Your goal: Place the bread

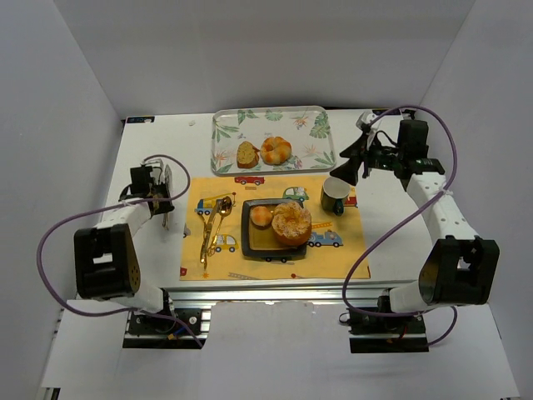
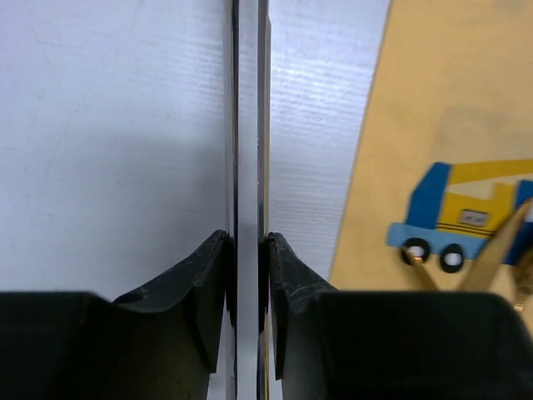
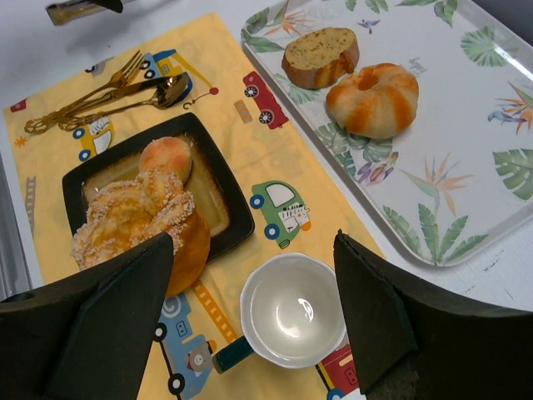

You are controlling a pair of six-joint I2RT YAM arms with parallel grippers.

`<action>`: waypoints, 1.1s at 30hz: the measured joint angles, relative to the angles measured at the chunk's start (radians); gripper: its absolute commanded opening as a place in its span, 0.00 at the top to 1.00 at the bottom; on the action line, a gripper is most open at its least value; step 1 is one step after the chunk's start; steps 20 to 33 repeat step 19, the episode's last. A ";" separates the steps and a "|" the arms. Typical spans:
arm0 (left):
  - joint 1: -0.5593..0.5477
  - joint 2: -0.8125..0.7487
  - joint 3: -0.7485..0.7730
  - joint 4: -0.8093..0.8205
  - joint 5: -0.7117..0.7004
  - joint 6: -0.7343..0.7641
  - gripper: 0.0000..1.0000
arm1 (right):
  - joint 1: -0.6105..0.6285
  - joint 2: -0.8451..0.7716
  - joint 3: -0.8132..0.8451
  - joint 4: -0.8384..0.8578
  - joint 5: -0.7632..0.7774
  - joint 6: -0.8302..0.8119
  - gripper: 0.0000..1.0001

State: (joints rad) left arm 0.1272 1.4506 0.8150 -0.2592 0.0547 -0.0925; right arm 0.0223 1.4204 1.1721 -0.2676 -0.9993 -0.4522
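Observation:
On the floral tray (image 1: 316,125) (image 3: 466,167) at the back lie a bread slice (image 1: 246,154) (image 3: 319,55) and a ring-shaped roll (image 1: 276,150) (image 3: 373,98). The black plate (image 1: 250,242) (image 3: 83,179) on the yellow placemat carries a small round roll (image 1: 261,216) (image 3: 166,156) and a large sugared braided bread (image 1: 291,222) (image 3: 133,221). My right gripper (image 1: 348,167) (image 3: 252,242) hangs open above the mug, holding nothing. My left gripper (image 1: 162,196) (image 2: 248,242) is low over the white table just left of the placemat, its jaws shut on a pair of silver tongs.
A white-lined mug (image 1: 335,197) (image 3: 296,312) with a dark green handle stands on the placemat (image 1: 333,258) right of the plate. A gold fork and spoon (image 1: 210,229) (image 3: 108,87) lie on the mat left of the plate. White walls enclose the table.

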 measured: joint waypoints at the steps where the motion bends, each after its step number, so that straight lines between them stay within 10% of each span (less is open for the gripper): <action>1: 0.003 0.032 -0.017 0.037 -0.006 0.027 0.63 | 0.005 0.003 0.005 -0.009 0.010 -0.004 0.16; 11: 0.050 0.010 -0.165 0.212 -0.063 0.065 0.02 | 0.113 0.008 0.029 -0.052 0.308 0.034 0.11; 19: 0.061 -0.134 -0.161 0.205 -0.039 0.000 0.02 | 0.197 0.037 0.091 -0.082 0.588 0.126 0.10; 33: 0.061 -0.134 -0.161 0.205 -0.039 0.000 0.02 | 0.197 0.037 0.091 -0.082 0.588 0.126 0.10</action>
